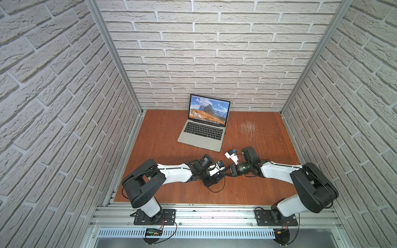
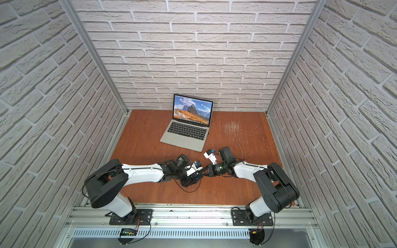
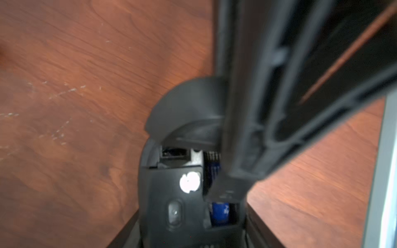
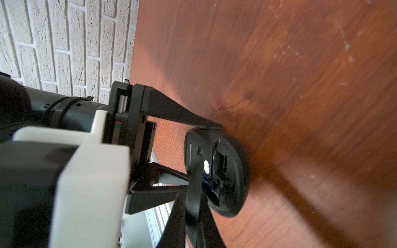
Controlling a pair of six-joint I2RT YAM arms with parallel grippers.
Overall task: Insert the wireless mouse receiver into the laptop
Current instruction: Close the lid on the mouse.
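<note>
The open silver-grey laptop [image 1: 204,128] [image 2: 187,131] stands at the back of the wooden table, well beyond both grippers. My left gripper [image 1: 224,172] [image 3: 193,233] is shut on a black oval mouse [image 3: 163,193] [image 4: 236,193], held underside up above the table. My right gripper [image 1: 229,173] [image 4: 194,193] meets it tip to tip and is shut on the mouse's thin bottom cover [image 3: 184,103], lifted off the compartment. A tiny dark stub in a slot of the opened compartment looks like the wireless mouse receiver [image 3: 171,152].
A blue battery [image 3: 220,211] lies in the mouse's compartment. A scratched patch [image 1: 248,128] marks the table right of the laptop. Brick-pattern walls close the left, right and back sides, and an aluminium rail [image 1: 214,212] carrying both arm bases runs along the front.
</note>
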